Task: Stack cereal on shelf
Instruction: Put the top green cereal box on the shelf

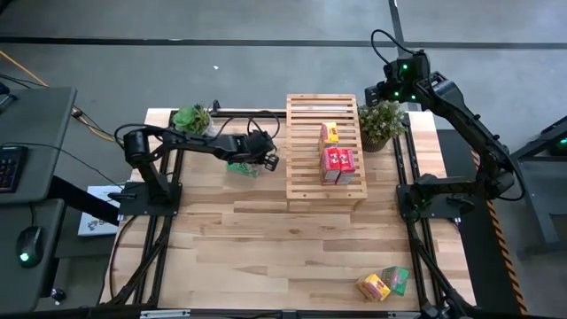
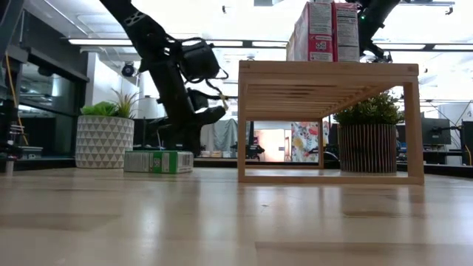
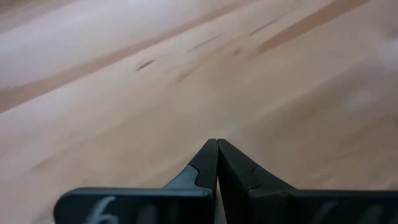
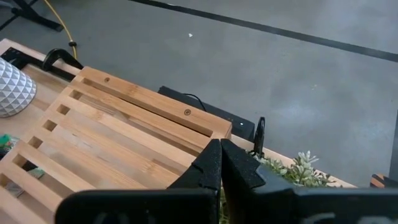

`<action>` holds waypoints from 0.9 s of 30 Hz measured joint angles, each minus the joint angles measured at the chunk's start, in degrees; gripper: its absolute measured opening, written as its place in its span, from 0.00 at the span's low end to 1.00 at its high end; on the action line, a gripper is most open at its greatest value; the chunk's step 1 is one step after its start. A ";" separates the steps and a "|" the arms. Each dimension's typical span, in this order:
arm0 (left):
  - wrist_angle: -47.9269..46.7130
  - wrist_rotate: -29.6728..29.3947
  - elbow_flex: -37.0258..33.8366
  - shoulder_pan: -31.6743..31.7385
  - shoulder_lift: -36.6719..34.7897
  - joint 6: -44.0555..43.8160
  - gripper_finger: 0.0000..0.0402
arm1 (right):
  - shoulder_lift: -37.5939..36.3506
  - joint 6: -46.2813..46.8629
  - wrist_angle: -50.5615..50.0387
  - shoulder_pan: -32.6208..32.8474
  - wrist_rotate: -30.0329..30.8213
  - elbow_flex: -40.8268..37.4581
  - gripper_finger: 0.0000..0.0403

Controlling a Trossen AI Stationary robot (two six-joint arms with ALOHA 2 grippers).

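High view: left claw (image 1: 266,156) pinched together, empty, over bare table by the green box (image 1: 241,167) lying beside the shelf (image 1: 301,151) | right claw (image 4: 219,163) together, high behind the shelf | three boxes on the shelf; yellow (image 1: 373,286) and green (image 1: 396,279) wait at the near edge | potted plant (image 1: 382,123) crowds the shelf's right end.

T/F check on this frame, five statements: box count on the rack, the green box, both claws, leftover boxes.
1. Three boxes sit on the shelf. True: a yellow box and two red boxes.
2. The left claw holds a green box. False: it is shut and empty, above bare table.
3. A green box lies flat on the table, left of the shelf. True.
4. The right claw is open. False: shut.
5. No boxes remain near the table's front edge. False: a yellow-and-green pair lies there.
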 joint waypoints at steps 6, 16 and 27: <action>-2.17 5.38 0.00 1.43 -0.02 -1.04 0.00 | 0.00 1.23 -0.01 0.02 -0.99 -0.01 0.00; -10.44 16.42 0.07 -3.34 -0.45 -0.54 0.00 | 0.00 1.44 -0.44 0.02 -2.22 -0.01 0.00; -24.91 17.35 -0.07 -16.91 -6.13 -8.40 0.00 | 0.00 1.44 -0.93 0.04 -2.20 -0.01 0.00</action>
